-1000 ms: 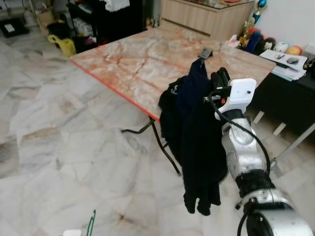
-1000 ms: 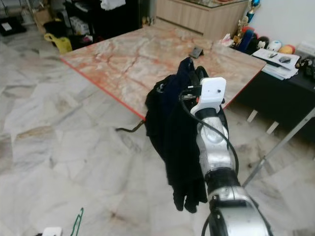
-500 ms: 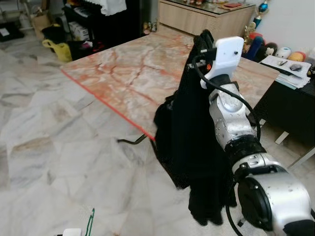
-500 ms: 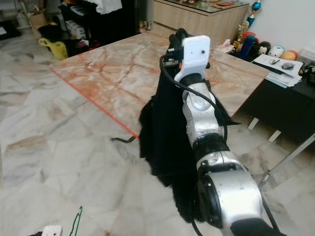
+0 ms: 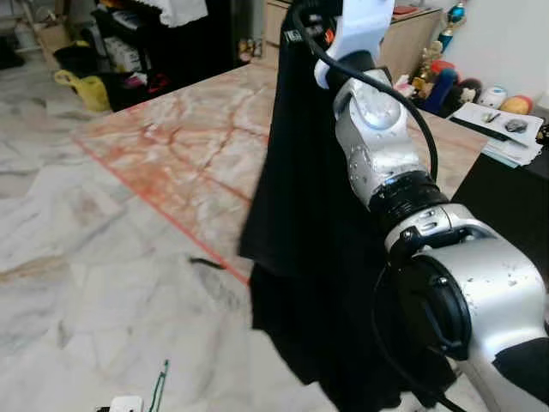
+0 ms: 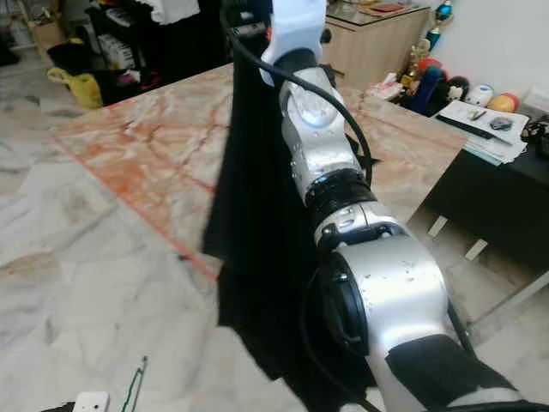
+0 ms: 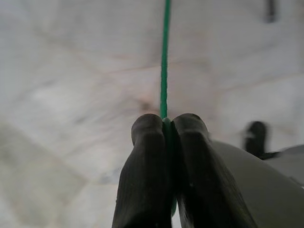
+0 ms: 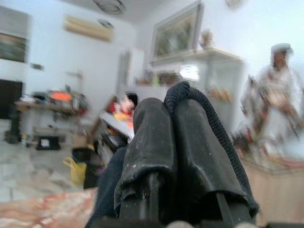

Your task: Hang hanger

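My right gripper [image 8: 171,107] is shut on a fold of a dark navy garment [image 5: 300,215]. The arm is raised high before me, and the cloth hangs from the fingers at the upper edge of the eye views down past the table's edge. A thin green wire hanger [image 7: 165,57] is pinched between the shut fingers [image 7: 147,156] of my left gripper [image 7: 166,124], low over the marble floor. The hanger's green wire [image 5: 160,386] also shows at the lower left of the left eye view.
A marble-topped folding table [image 5: 180,146] with a red edge stands ahead. A low black table [image 5: 506,163] with papers is at the right, and toys lie by the wall behind it. A yellow bag [image 5: 73,86] and dark shelves stand at the far left. Marble floor [image 5: 77,257] lies open at the left.
My right arm has lifted the garment from chest height to high in front of the camera, so the cloth now hangs longer and nearer. The left gripper keeps its hold on the hanger.
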Robot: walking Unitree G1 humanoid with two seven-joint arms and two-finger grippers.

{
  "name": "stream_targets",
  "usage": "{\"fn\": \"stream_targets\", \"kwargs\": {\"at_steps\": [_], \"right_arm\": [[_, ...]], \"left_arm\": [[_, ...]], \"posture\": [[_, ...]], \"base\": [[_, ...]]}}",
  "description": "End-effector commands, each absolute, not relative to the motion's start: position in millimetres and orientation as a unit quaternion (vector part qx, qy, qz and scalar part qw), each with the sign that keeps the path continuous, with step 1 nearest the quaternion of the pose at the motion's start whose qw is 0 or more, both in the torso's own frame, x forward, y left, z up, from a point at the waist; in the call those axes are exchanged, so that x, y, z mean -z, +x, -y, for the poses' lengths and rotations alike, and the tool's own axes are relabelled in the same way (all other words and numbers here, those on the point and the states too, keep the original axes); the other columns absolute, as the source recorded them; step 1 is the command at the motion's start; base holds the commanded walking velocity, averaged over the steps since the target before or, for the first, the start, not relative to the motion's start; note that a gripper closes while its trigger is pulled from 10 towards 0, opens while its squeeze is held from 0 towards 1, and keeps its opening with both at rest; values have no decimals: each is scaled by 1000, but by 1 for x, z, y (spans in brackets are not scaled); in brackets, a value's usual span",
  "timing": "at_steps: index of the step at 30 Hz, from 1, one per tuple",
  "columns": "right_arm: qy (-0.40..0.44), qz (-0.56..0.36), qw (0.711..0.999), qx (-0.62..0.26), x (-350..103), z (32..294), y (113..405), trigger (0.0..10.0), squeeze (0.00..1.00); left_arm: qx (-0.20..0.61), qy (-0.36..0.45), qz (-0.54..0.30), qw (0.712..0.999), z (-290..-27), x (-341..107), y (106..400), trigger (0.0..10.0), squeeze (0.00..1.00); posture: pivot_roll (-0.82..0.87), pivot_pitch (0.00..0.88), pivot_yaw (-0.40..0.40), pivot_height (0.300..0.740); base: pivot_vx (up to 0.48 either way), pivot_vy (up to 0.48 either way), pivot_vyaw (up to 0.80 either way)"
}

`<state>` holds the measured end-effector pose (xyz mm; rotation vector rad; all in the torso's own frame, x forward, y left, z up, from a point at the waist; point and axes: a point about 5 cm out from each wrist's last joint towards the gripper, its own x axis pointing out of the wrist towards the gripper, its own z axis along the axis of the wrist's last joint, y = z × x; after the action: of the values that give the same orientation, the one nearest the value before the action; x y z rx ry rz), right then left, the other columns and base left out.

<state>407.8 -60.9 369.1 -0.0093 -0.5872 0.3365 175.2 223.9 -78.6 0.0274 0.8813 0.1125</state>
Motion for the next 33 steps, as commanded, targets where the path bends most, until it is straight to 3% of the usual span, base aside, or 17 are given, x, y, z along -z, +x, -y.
{"fn": "stream_targets", "kwargs": {"at_steps": [1, 5, 6, 9, 20, 21, 22, 33], "right_arm": [[-35, 271, 945, -181, -371, 42, 406, 10000, 0], [-58, 190, 963, -181, -337, 40, 414, 10000, 0], [-82, 124, 968, -201, -305, 37, 416, 10000, 0], [-99, 53, 968, -224, -262, 38, 415, 10000, 0], [-85, -8, 979, -183, -224, 63, 416, 10000, 0], [-74, -11, 982, -174, -221, 69, 416, 10000, 380], [-58, -11, 985, -165, -220, 74, 417, 10000, 1000], [-13, 48, 993, -109, -225, 100, 417, 10000, 1000]], "left_arm": [[-59, 13, -437, 898, -231, 80, 169, 10000, 0], [-48, 8, -438, 898, -228, 81, 167, 10000, 0], [-48, 7, -441, 896, -227, 83, 165, 10000, 0], [-45, 6, -448, 893, -225, 84, 162, 10000, 0], [-36, 6, -462, 886, -226, 88, 154, 10000, 0], [-36, 6, -464, 885, -226, 88, 152, 10000, 0], [-36, 6, -466, 884, -227, 89, 151, 10000, 0], [-33, 11, -477, 878, -228, 92, 144, 10000, 0]], "posture": [[115, 67, -79, 740], [113, 75, -80, 740], [109, 79, -79, 740], [104, 86, -77, 740], [94, 102, -64, 740], [94, 105, -63, 740], [93, 107, -62, 740], [91, 119, -54, 740]], "base": [[0, 0, 0], [0, 0, 0], [0, 0, 0], [0, 0, 0], [0, 0, 0], [0, 0, 0], [0, 0, 0], [0, 0, 0]]}}
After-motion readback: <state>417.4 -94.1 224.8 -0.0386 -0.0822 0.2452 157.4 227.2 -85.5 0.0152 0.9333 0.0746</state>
